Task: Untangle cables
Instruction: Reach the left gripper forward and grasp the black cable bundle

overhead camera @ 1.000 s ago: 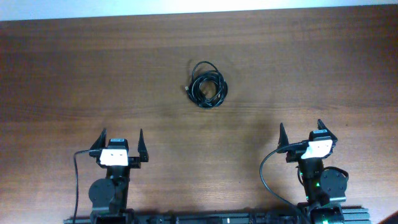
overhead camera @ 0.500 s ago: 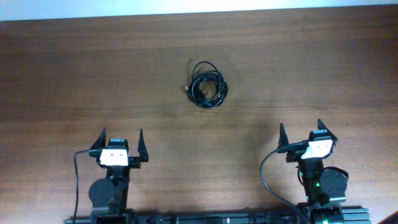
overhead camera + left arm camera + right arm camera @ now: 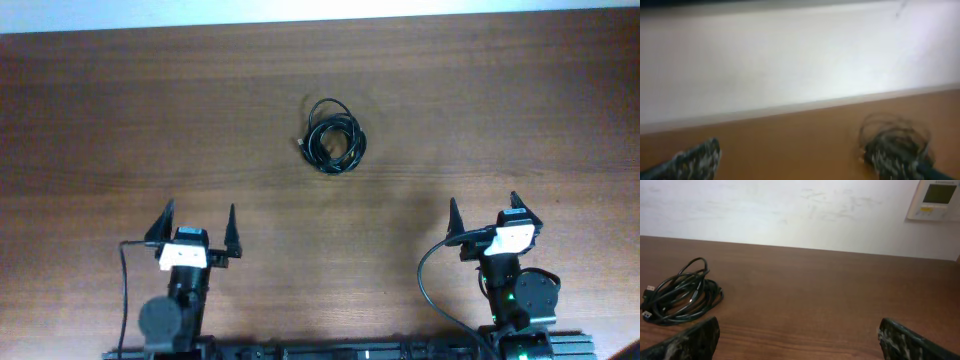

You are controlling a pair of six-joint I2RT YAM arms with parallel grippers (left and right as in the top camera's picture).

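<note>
The cables point(image 3: 333, 140) lie as one small bunch of thin black loops on the wooden table, in the middle toward the far side. They also show blurred in the left wrist view point(image 3: 895, 147) and in the right wrist view point(image 3: 682, 297), with small plug ends at the bunch's left. My left gripper point(image 3: 198, 227) is open and empty at the near left. My right gripper point(image 3: 485, 215) is open and empty at the near right. Both are well short of the bunch.
The brown wooden table point(image 3: 500, 110) ends at a white wall along the far side. A white wall panel with a small screen point(image 3: 935, 199) hangs at the upper right in the right wrist view.
My left gripper has moved slightly forward and has risen a little. The cables and the right arm have not moved.
</note>
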